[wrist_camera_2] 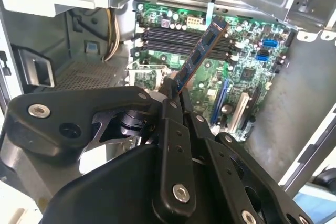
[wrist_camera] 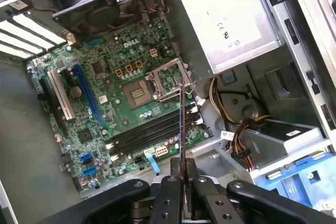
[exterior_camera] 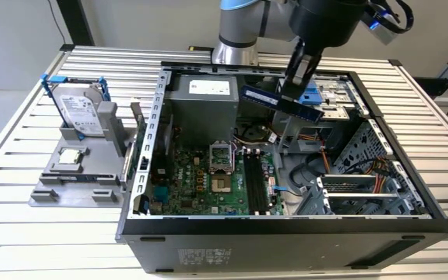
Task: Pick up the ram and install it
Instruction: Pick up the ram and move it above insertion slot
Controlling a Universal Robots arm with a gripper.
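Note:
In the exterior view my gripper [exterior_camera: 289, 93] hangs over the open computer case [exterior_camera: 286, 224], shut on the ram [exterior_camera: 280, 104], a long dark stick held tilted above the case's far side. The second wrist view has the ram [wrist_camera_2: 202, 51] sticking out from between the black fingers [wrist_camera_2: 170, 114], slanted over the green motherboard [wrist_camera_2: 252, 77]. It appears edge-on as a thin line [wrist_camera: 181, 124] in the first wrist view, rising from my gripper [wrist_camera: 184, 174] above the black memory slots [wrist_camera: 149, 132]. The memory slots [exterior_camera: 255, 181] lie well below the stick.
A silver hard drive [exterior_camera: 80, 108] in a blue frame and a small square processor chip [exterior_camera: 70, 156] sit on a grey fixture [exterior_camera: 53, 195] at the exterior view's left. Inside the case are the power supply [exterior_camera: 202, 102], the open processor socket [exterior_camera: 220, 154], cables [exterior_camera: 325, 160] and drive cages [exterior_camera: 356, 189].

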